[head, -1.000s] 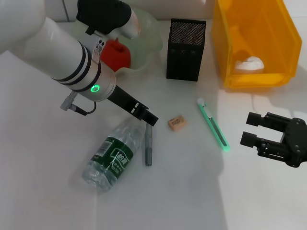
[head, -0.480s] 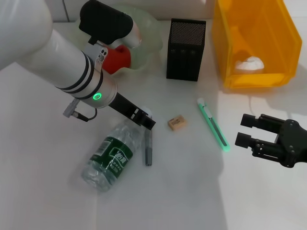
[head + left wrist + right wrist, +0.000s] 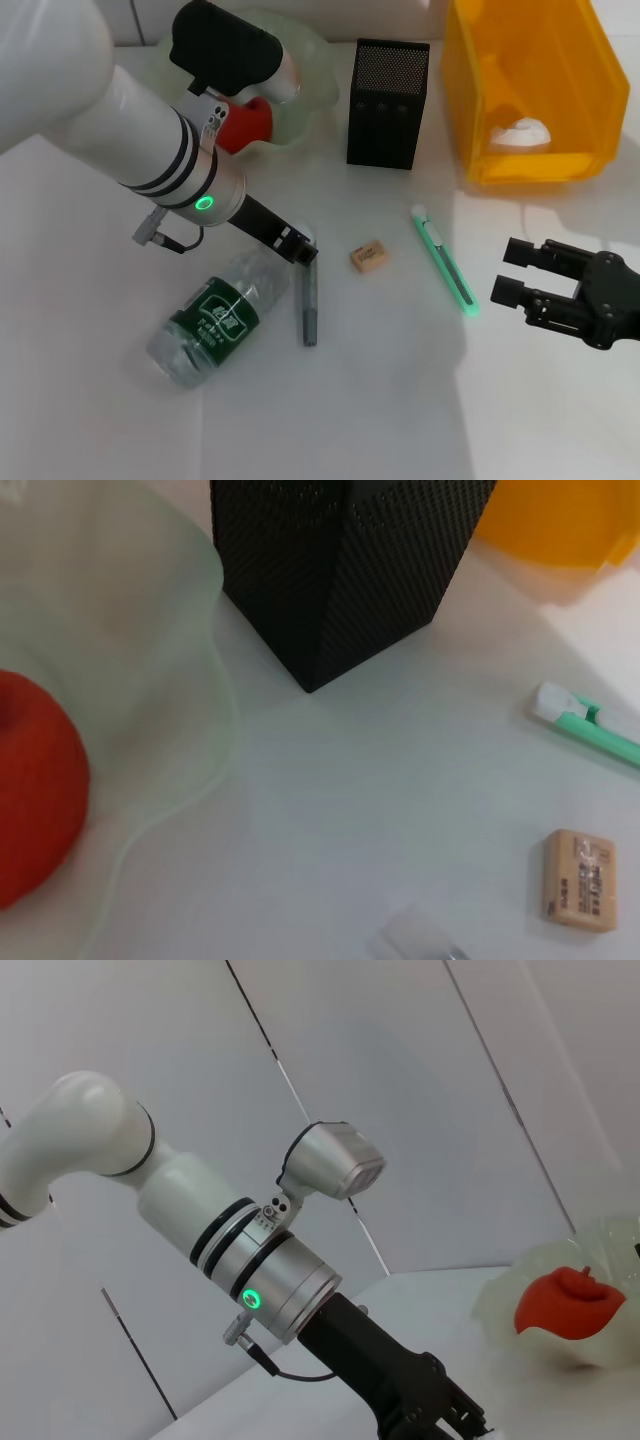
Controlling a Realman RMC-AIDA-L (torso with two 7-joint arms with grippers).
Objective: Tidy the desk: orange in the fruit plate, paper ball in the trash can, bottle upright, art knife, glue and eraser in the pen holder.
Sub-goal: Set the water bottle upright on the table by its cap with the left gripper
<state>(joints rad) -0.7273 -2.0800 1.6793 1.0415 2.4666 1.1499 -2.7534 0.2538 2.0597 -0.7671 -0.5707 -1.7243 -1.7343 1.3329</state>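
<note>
**What you cannot make out**

You see the left gripper [image 3: 303, 247] at the bottle [image 3: 208, 318] neck, its fingers' spread unreadable. The arm covers part of the fruit plate [image 3: 305, 70]. The art knife [image 3: 585, 731] runs off the left wrist view's edge.

White left arm [image 3: 110, 125] with black bands, green ring light, black claws.

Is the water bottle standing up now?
No, the water bottle lies on its side on the desk, with the left gripper at its cap end.
</note>
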